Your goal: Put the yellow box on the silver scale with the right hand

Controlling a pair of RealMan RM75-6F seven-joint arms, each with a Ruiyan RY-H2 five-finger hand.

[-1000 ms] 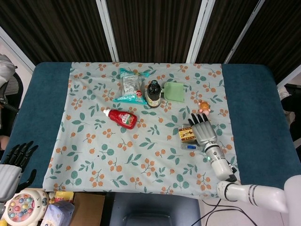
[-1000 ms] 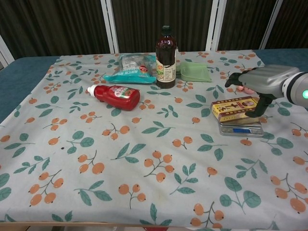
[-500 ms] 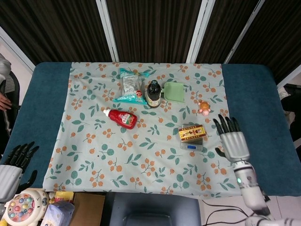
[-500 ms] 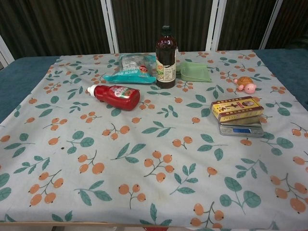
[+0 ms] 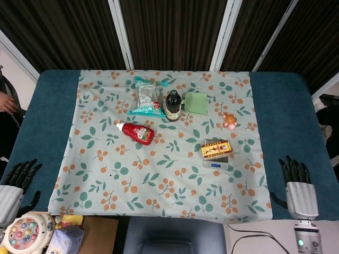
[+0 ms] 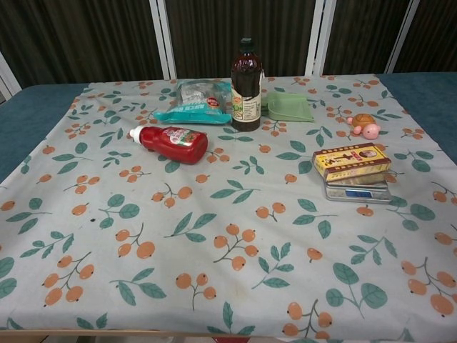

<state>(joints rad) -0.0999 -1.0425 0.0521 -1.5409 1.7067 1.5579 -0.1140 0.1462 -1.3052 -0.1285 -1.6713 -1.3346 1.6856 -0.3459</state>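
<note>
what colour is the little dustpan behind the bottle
Pale green; the dustpan shows best in the chest view.

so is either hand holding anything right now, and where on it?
Nothing is held. The right hand and left hand are both empty with fingers apart, at the near table edge. The yellow box sits on the silver scale, untouched.

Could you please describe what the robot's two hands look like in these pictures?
The right hand has black fingers, a ribbed silver-grey back and a grey wrist bearing a small green light, with a black cable beside it. The left hand looks similar: black fingers on a pale grey body. Neither shows in the chest view.
</note>
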